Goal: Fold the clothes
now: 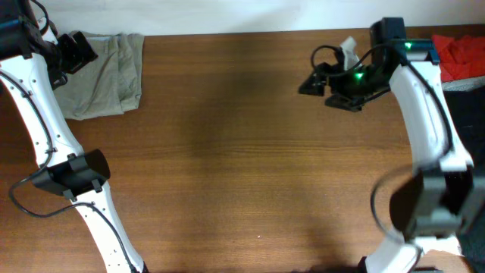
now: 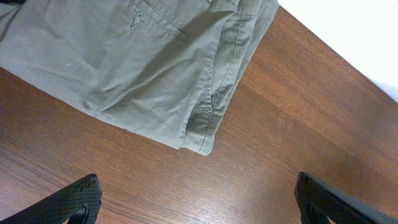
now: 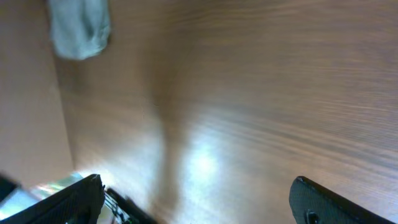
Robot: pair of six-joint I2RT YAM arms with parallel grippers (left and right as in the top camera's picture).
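Note:
A folded olive-grey pair of trousers (image 1: 106, 72) lies at the table's back left corner. It fills the upper left of the left wrist view (image 2: 143, 62) and shows small and far in the right wrist view (image 3: 79, 26). My left gripper (image 1: 76, 51) hovers over the garment's left edge, open and empty (image 2: 199, 199). My right gripper (image 1: 322, 82) is open and empty above bare wood at the back right (image 3: 199, 199). A pile of red clothes (image 1: 462, 54) sits on the table at the back right.
The brown wooden table (image 1: 242, 167) spans the view. A white wall runs along the back edge. The right arm's base and cables (image 1: 428, 201) stand at the right, the left arm's link (image 1: 72, 174) at the left.

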